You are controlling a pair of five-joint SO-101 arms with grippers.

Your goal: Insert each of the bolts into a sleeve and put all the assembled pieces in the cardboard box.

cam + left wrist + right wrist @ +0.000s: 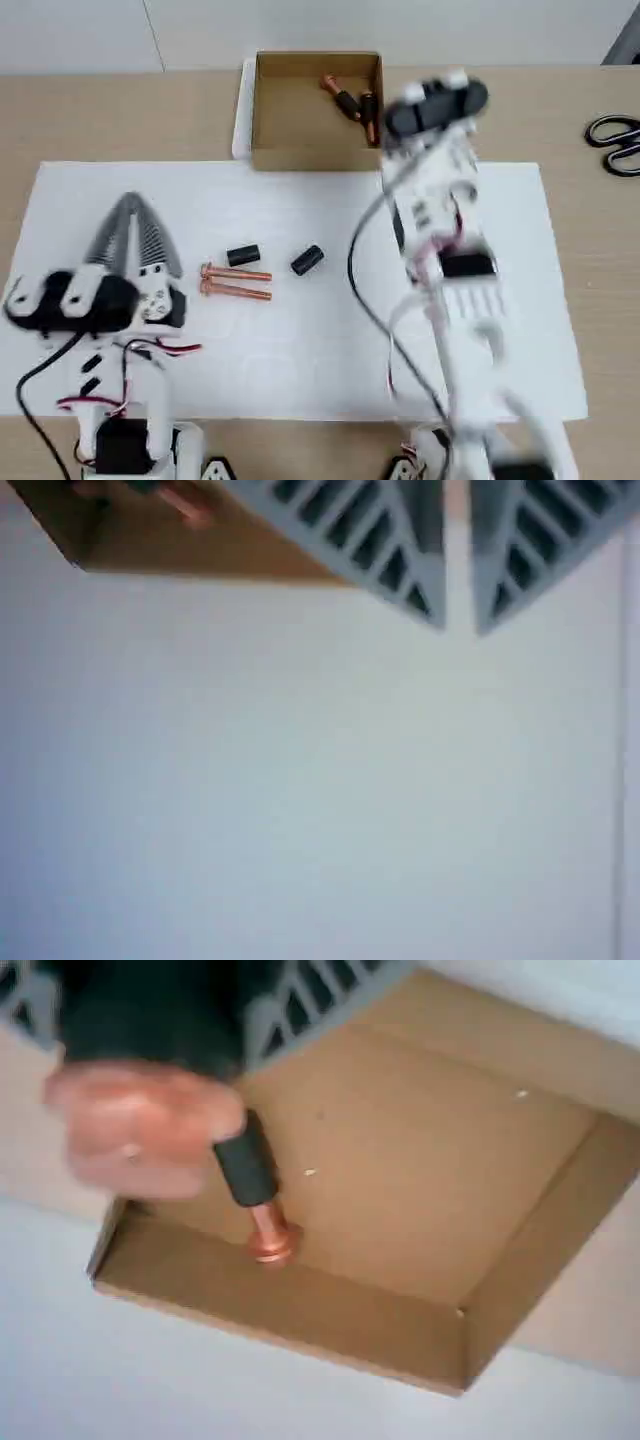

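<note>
Left gripper [133, 200]: mine, over the left part of the white sheet [300, 350]; its grey fingers [400, 560] are drawn almost together at the tips, with nothing between them.
Right gripper [160, 1030]: mine, above the right side of the cardboard box [300, 140], pinching the held piece.
Held piece [140, 1140]: a copper bolt seated in a black sleeve, hanging over the box interior with its copper end toward my wrist camera.
Lying piece [255, 1200]: a second bolt-in-sleeve on the box floor, its copper end close to a wall.
Cardboard box: at the far edge of the sheet, about centre, open at the top.
Loose bolts [236, 273] [236, 291]: two, copper, side by side on the sheet, just right of my left gripper.
Loose sleeves [243, 255] [307, 260]: two, black; one just beyond the bolts, one a little to their right.
Scissors [615, 140]: on the table [100, 110], far right, well apart from everything else.
</note>
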